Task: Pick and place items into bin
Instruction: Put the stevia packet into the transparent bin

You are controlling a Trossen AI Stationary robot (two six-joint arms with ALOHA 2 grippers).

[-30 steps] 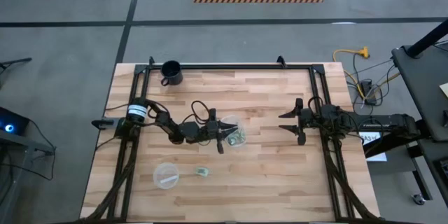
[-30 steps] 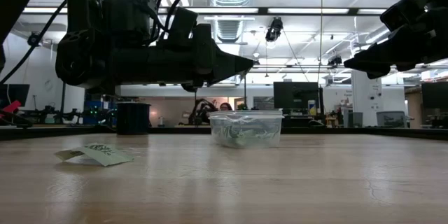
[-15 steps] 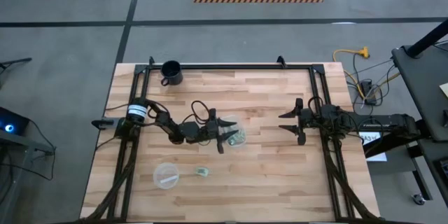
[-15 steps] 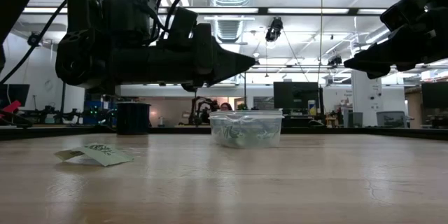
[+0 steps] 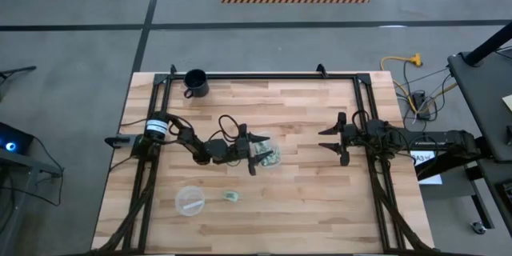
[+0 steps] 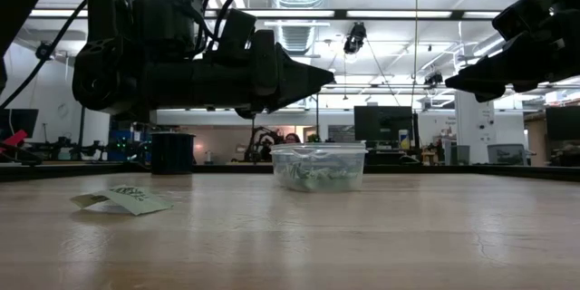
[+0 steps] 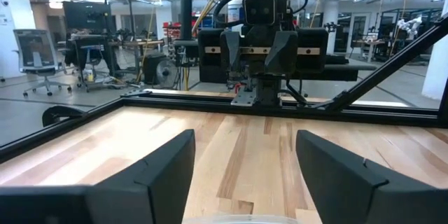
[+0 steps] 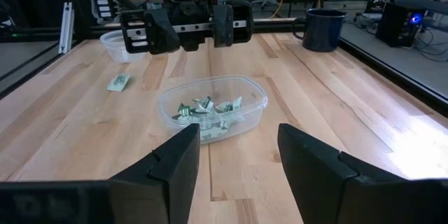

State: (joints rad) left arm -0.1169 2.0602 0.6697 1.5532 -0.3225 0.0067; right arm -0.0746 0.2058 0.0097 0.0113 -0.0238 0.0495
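Note:
The bin [image 8: 212,115], a clear rectangular tub with rounded corners, stands on its base mid-table and holds several pale-green and white items [image 8: 206,108]. One more item [image 5: 231,197] lies flat on the wood nearer the front edge, also seen as a loose item [image 6: 127,200] in the low view. My left gripper [image 5: 258,154] hovers level over the bin's left rim [image 7: 238,218], open, with nothing between its fingers [image 7: 161,175]. My right gripper [image 5: 336,139] waits open at the table's right, pointing toward the bin, with nothing between its fingers.
A black mug [image 5: 195,83] stands at the far left corner. A flatter clear dish [image 5: 190,201] sits near the front left, beside the loose item. Black frame rails [image 5: 264,76] run along the table's far, left and right sides. Bare wood [image 5: 320,200] lies right of the bin.
My left gripper has opened its fingers wide while staying in place above the bin. The arm itself has not shifted, and the right arm has kept still.

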